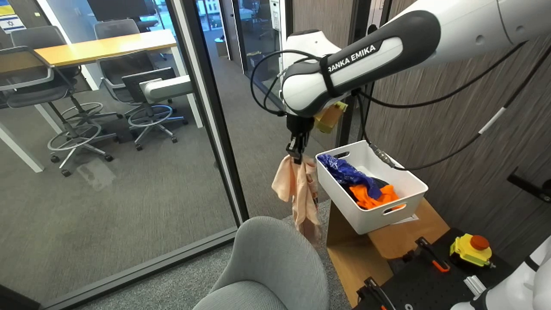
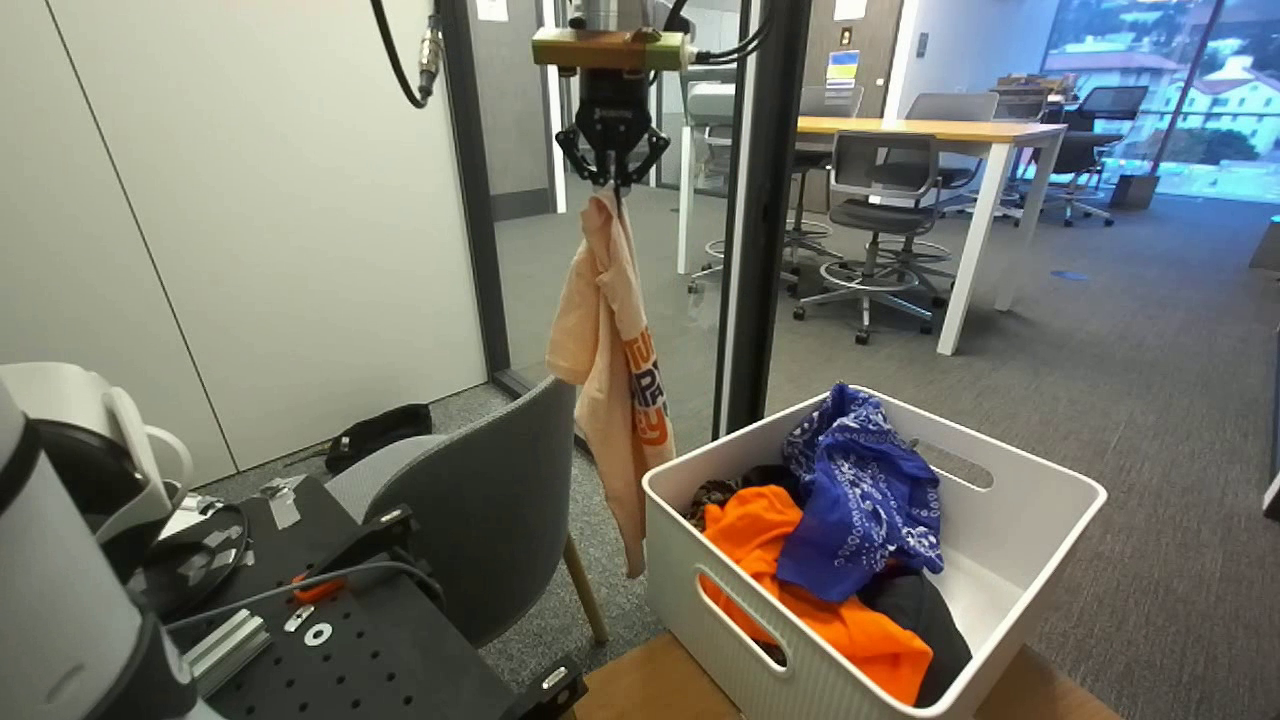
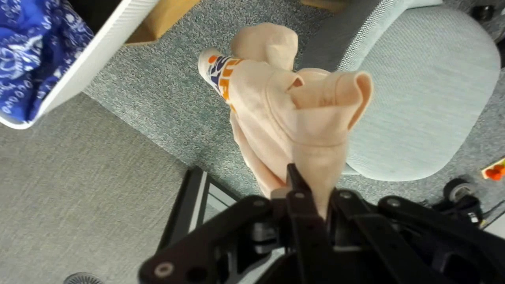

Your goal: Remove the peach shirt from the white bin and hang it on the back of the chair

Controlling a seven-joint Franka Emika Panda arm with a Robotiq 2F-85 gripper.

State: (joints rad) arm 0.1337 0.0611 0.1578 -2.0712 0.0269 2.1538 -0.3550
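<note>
One peach shirt hung in mid-air from the gripper, outside the white bin. Fingers were drawn together, a bunch of the upper cloth pinched between the tips. Rest of it dropped in loose folds to a narrow lower end. Orange and dark lettering ran down one side in an exterior view; the wrist view caught part of the print, plus a seamed, turned-over edge.

Location: between the bin and a grey chair, near the chair's back. In both exterior views the shirt's outline met the edge of that back; touching or apart, could not tell.

Bin stood on a wooden stand and held a blue patterned cloth, an orange cloth and a dark cloth. Blue lay partly over orange, one end up at the rim. Chair stood upright on speckled grey carpet. A yellow box with a red button sat on a black perforated plate, near the white lower part of the arm.
</note>
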